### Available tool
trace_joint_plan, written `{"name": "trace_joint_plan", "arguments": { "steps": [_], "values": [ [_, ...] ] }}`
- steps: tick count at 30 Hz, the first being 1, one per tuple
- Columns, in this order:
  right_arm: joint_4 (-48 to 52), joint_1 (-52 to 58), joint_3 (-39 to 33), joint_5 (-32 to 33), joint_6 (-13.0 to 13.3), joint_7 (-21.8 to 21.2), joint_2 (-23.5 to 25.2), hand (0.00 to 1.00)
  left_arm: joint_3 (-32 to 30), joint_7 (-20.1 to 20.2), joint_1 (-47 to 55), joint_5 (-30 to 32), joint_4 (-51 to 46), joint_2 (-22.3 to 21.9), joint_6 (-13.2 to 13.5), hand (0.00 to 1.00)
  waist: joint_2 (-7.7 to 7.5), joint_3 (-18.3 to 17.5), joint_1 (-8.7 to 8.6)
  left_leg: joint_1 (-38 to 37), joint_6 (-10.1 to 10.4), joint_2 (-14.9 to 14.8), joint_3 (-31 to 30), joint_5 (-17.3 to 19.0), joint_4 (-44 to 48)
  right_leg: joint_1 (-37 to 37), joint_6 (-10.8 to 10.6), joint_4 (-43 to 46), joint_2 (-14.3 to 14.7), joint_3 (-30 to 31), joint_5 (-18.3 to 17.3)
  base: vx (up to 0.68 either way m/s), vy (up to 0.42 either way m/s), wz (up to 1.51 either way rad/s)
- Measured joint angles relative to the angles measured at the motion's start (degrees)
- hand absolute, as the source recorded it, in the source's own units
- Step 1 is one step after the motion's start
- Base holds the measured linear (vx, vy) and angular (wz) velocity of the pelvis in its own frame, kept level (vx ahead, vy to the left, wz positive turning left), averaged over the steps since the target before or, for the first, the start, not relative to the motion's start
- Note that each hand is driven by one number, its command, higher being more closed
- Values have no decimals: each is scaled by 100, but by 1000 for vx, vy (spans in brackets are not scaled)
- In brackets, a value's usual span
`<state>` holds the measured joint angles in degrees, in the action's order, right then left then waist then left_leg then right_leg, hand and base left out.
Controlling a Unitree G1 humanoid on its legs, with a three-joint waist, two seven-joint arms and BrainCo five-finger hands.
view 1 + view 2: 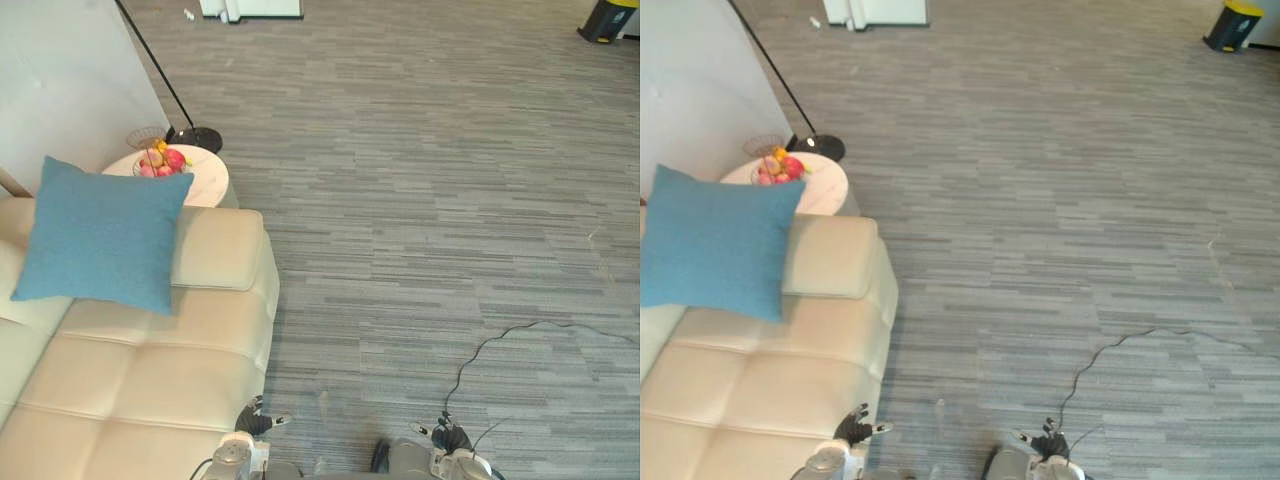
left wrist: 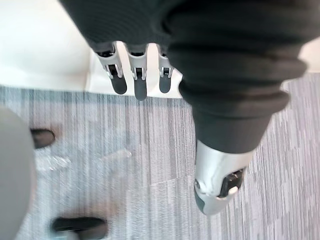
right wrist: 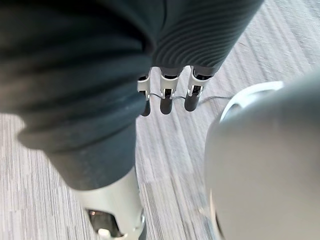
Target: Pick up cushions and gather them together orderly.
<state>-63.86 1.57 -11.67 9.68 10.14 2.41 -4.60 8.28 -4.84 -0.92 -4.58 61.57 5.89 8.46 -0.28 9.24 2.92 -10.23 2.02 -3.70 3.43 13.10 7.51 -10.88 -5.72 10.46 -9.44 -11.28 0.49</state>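
Evidently soft and light: blue cushion (image 1: 100,235), propped upright on the cream sofa (image 1: 150,370), well apart from both hands. Likely to squash and sag, so clasp both side edges. Left hand (image 2: 134,75) and right hand (image 3: 170,95) low over carpet (image 1: 420,200), fingers straight, empty.

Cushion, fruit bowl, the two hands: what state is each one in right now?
Blue cushion: propped upright on the sofa, untouched.
Fruit bowl: on the round side table, holding fruit.
Left hand: open, empty, low beside the sofa.
Right hand: open, empty, over the carpet.
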Motion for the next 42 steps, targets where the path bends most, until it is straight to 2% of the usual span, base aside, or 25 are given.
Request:
{"name": "trace_joint_plan", "arguments": {
  "steps": [1, 2, 4, 5, 6, 7, 9, 11, 13, 16, 17, 20, 21, 23, 24, 27, 31, 33, 35, 36, 37, 38, 39, 41, 42],
  "values": [
    [2, 8, 0, 2, 2, 2, -1, 0, -1, -2, 15, 0, 11, 7, 0, 0, -1, 5, -2, -42, 60, -20, -50, 55, 28, 24, 85, 22, 18, 24, 203, 370, -335, 23],
    [1, -45, -6, 0, 2, 24, -46, 0, -47, -5, 60, -3, 96, -95, 12, 0, 204, -3, 23, -49, 125, -249, -163, 165, 328, 56, 249, 360, 207, -52, -159, 290, -262, 9],
    [-6, -55, -1, -6, 3, 16, -72, 0, -57, -3, 58, -4, 95, -121, 20, 0, 246, -20, -5, 332, 141, -338, -378, 155, 1323, 135, 339, 630, 240, -175, -534, 351, -356, 23],
    [-30, -26, 10, 5, 3, 4, -76, 0, -116, -3, 58, -7, 86, -167, 31, 0, 295, -40, 3, 859, 438, -437, -558, -40, 2458, 320, 398, 668, 299, -337, -753, 299, -320, 33],
    [-29, -30, 26, 2, 3, 7, -93, 0, -178, -3, 57, -10, 84, -173, 35, 0, 293, -37, 0, 1023, 519, -480, -576, -152, 2768, 372, 413, 673, 316, -390, -803, 372, -298, 49],
    [-39, -29, 125, 15, 7, 3, -189, 0, -270, 4, 24, -49, 30, -225, 39, 0, 344, 56, 3, 1485, 626, -662, -475, -738, 4025, 838, 582, 575, 363, -598, -935, 314, -189, 48],
    [-115, -22, 121, 41, 2, 7, -209, 0, -268, 5, -4, -85, 9, -234, 75, 0, 374, 79, 23, 1754, 435, -812, -224, -506, 4565, 1201, 657, 425, 393, -718, -999, 268, -154, 41],
    [-121, -53, 77, 55, 6, 40, -257, 0, -271, 6, -23, -111, -30, -223, 101, 0, 338, 98, 37, 2140, 251, -814, 399, -138, 4200, 1662, 653, 9, 381, -921, -1015, 251, -98, 40],
    [-112, -41, 63, 136, 5, 44, -241, 0, -267, 5, -50, -112, -45, -219, 110, 0, 299, 112, 38, 2241, 216, -627, 683, -106, 3232, 1837, 570, -173, 323, -1100, -1052, 252, -30, 44],
    [-97, 56, 64, 167, 4, 62, -226, 0, -209, 0, -60, -111, -68, -227, 116, 0, 305, 85, 34, 2217, 51, -187, 1130, -991, 668, 2123, 284, -433, 315, -1508, -1193, 341, 80, 61],
    [-103, 60, 68, 162, -2, 97, -150, 0, -206, 5, -84, -107, -78, -197, 112, 0, 167, 49, 61, 2145, -171, 1, 1216, -1402, 372, 2209, 161, -536, 222, -1543, -1181, 340, 75, 41],
    [-104, -19, 74, 160, 5, 99, -20, 0, -197, 11, -88, -87, -72, -40, 98, 0, -46, 17, 47, 2189, -378, 235, 1186, -1304, 357, 2209, -28, -639, 82, -1563, -1068, 417, 74, 40],
    [-103, -50, 78, 158, 4, 94, 2, 0, -185, 19, -94, -48, -55, -22, 83, 0, -93, -16, 44, 2180, -523, 353, 1158, -1128, 487, 2212, -154, -325, -40, -1527, -1000, 277, 102, 51],
    [-112, -45, 77, 157, 0, 92, -4, 0, -186, 25, -87, -40, -8, -38, 81, 0, -41, -20, 54, 1961, -525, 373, 1061, -965, 481, 2045, -225, 576, -188, -1454, -1011, 327, 133, 55],
    [-106, -28, 73, 152, 0, 65, 62, 0, -149, 26, -36, -30, 42, -1, 70, 0, -39, -11, 37, 1505, -514, 436, 777, -837, 329, 1562, -550, 2366, -526, -1183, -837, 310, 116, 57],
    [-73, 55, 76, 149, 0, 28, 118, 0, 1, 42, 35, -10, 64, 72, 20, 0, -53, -23, 14, 962, -490, 536, 359, -777, 13, 1164, -398, 3434, -595, -956, -1267, 312, 46, 86],
    [-32, 26, 94, 153, 12, -14, 81, 0, -6, 39, 64, -21, 30, 21, 0, 0, 43, -61, -21, 631, -465, 505, -323, -734, -233, 500, -83, 2160, -279, -686, -1626, 246, -53, 81],
    [-27, 33, 113, 171, 24, -23, 9, 0, -74, 29, 60, -59, -12, -73, 4, 0, 133, -64, -52, 606, -324, 374, -907, -553, -124, 230, -23, 813, 228, 518, -1240, 256, -245, 127],
    [-27, 32, 113, 170, 26, -22, 9, 0, -144, 29, 60, -60, -16, -105, 8, 0, 142, -58, -68, 609, -295, 313, -1069, -415, -22, 168, -30, 568, 350, 897, -1065, 215, -325, 103],
    [-7, 117, 108, 185, 34, -29, 72, 0, -298, 28, 72, -65, -22, -104, 26, 0, -47, -127, -85, 772, -3, 375, -1531, -8, 474, 187, -185, 50, 435, 1759, -561, 205, -416, 103],
    [-4, 128, 102, 200, 34, -32, 77, 0, -310, 29, 73, -64, -21, -99, 28, 0, -78, -135, -86, 786, 25, 379, -1580, 60, 546, 196, -200, 112, 429, 1738, -434, 267, -518, 148],
    [-3, 165, 46, 248, 36, -64, 57, 0, -504, 45, 173, -58, -24, -221, 46, 0, 30, -209, -63, 800, 158, 210, -1765, 239, 854, 200, 138, 533, 556, 1350, -548, 210, -339, 72],
    [-3, 167, 49, 249, 35, -68, 37, 0, -533, 46, 198, -58, -28, -270, 70, 0, 85, -248, -56, 830, 164, 155, -1740, 238, 924, 210, 193, 575, 574, 1250, -616, 284, -342, 112],
    [63, 176, 63, 272, 46, -80, 18, 0, -691, 54, 182, -50, -102, -464, 86, 0, 222, -239, -96, 1247, 266, -24, -1262, 177, 1745, 417, 301, 586, 544, 728, -789, 211, -251, 126],
    [170, 212, 89, 270, 44, -94, 5, 0, -720, 55, 143, -57, -239, -562, 89, 0, 275, -178, -84, 1685, 459, -234, -740, 59, 2547, 649, 417, 566, 555, 386, -878, 121, -215, 119]
  ]
}}
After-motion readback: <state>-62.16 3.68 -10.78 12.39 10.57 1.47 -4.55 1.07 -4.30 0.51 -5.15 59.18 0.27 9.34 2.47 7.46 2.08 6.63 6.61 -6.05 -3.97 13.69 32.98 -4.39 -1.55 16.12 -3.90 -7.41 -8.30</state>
